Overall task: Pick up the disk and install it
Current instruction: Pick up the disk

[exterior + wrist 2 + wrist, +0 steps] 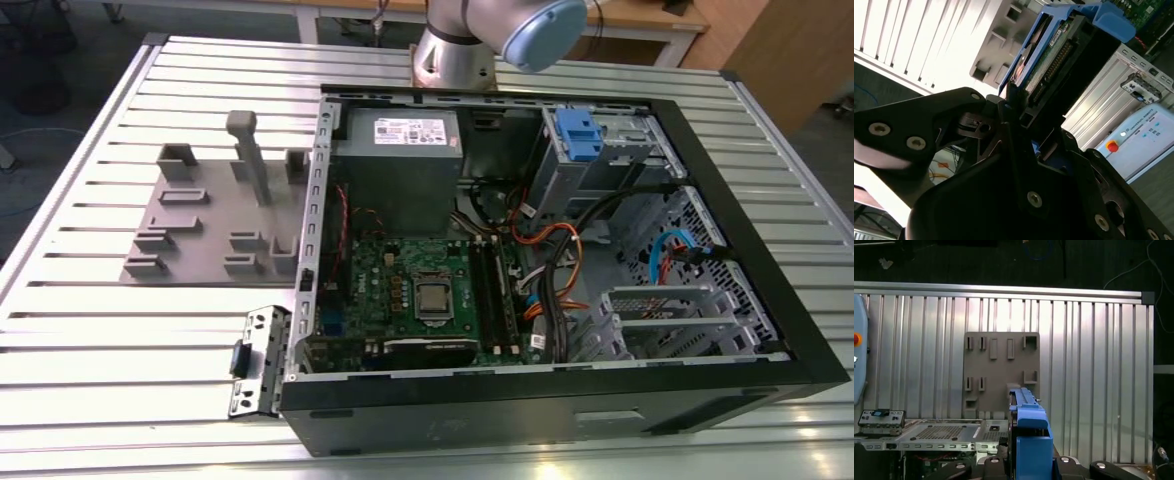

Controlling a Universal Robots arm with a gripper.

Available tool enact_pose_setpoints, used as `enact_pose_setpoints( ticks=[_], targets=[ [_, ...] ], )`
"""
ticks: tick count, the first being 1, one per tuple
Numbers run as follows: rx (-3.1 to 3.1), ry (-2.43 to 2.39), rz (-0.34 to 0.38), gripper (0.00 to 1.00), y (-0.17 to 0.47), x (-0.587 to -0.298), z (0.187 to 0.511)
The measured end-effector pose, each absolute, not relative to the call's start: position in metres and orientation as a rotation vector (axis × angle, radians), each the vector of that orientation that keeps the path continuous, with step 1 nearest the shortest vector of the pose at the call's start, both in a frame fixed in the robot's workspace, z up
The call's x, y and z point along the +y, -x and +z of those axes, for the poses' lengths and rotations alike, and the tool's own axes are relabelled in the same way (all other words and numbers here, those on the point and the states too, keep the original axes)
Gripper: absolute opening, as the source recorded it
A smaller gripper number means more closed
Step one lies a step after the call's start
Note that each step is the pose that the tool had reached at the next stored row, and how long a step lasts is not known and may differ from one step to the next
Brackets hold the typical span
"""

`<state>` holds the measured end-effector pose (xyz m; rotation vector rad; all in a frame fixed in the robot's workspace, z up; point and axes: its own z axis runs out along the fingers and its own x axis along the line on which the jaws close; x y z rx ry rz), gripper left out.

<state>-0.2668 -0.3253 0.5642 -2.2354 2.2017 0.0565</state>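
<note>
Your gripper is clamped on disk, jaws closed against its sides, blue bracket framing drive. Disk held edge-on in air, clear of table. In first wrist view you see it over ribbed table, with grey fixture plate lying on table beyond it and open computer case close by. In exterior view case lies on its side, lid off, blue latch at drive cage in far corner, arm rising behind case.
</note>
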Motion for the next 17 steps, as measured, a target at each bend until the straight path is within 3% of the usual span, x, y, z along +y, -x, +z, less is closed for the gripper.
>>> enact_pose_setpoints(
  ticks=[17],
  targets=[
    [2.203, 2.237, 0.060, 0.36, 0.212, -0.345, 0.563]
  ],
)
